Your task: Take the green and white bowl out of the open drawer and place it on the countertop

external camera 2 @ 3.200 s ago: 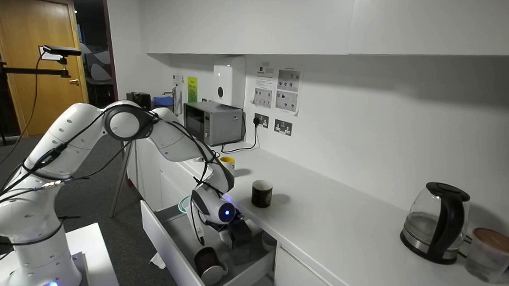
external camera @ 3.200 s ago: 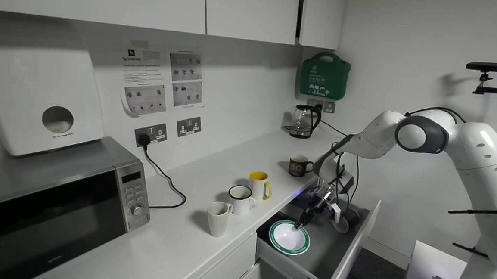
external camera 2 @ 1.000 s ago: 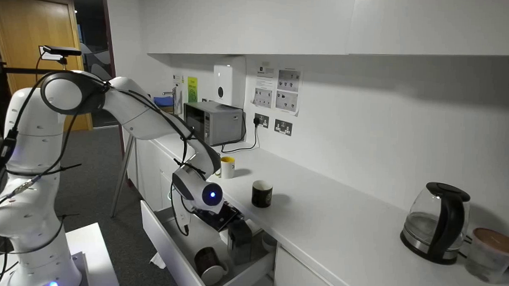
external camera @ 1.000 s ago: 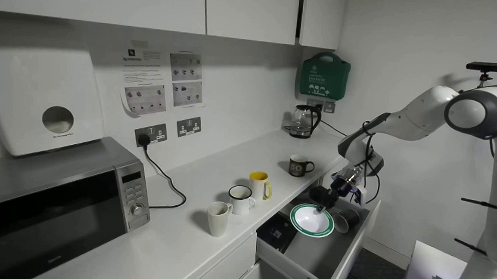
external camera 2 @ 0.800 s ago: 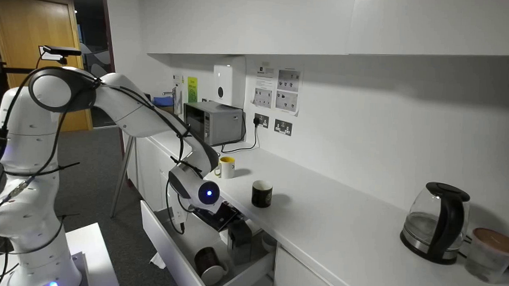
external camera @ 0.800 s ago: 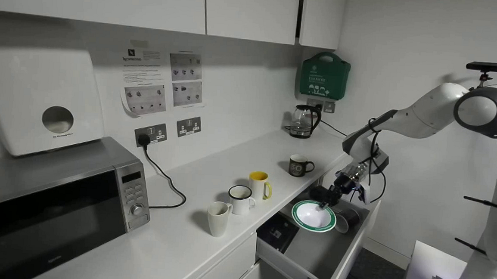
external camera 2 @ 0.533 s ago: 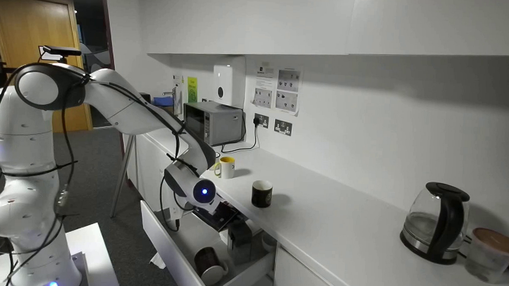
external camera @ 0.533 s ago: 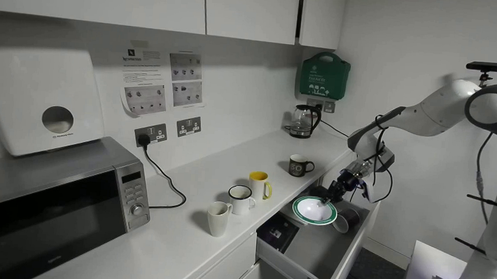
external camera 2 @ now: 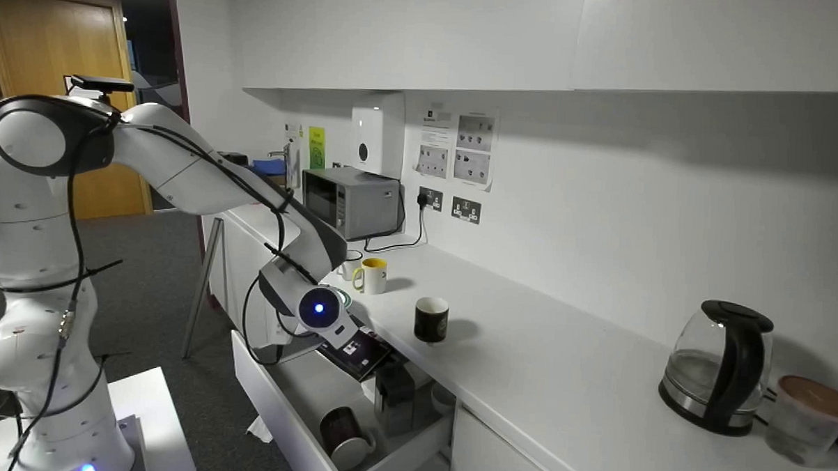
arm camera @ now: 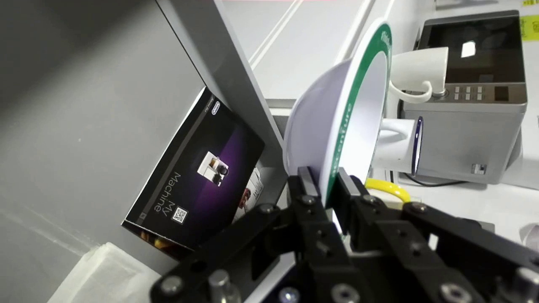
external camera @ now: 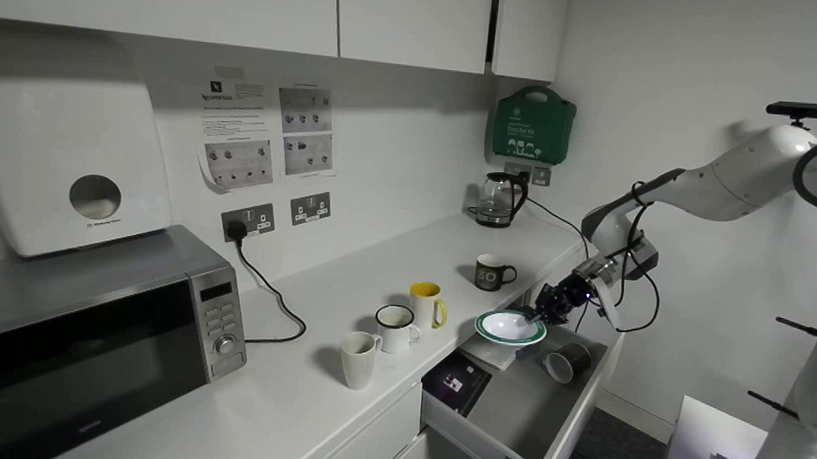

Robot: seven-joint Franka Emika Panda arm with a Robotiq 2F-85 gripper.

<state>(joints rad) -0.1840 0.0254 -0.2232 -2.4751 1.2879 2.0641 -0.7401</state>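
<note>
The arm (external camera: 720, 181) is held bent, its elbow raised high, its forearm sloped down and the gripper (arm camera: 325, 181) angled downward. The rim of the single green and white bowl (external camera: 509, 328) is clamped by the gripper from inside and outside. The bowl, round and shallow with a flared rim, is held clear of the floor of the open drawer (external camera: 511, 407), near the front edge of the smooth white countertop (external camera: 277, 406). Four in all, a tapered cream mug (external camera: 358, 365), a dark-rimmed white mug (external camera: 393, 336), a yellow-lined white mug (external camera: 421, 312) and a black mug (external camera: 489, 275) are stood upright there, with one glass kettle (external camera: 496, 203) and one metallic microwave (external camera: 84, 309). In the drawer, one dark mug (external camera: 575, 357) is laid on its side and one printed black box (arm camera: 198, 176) is seen.
</note>
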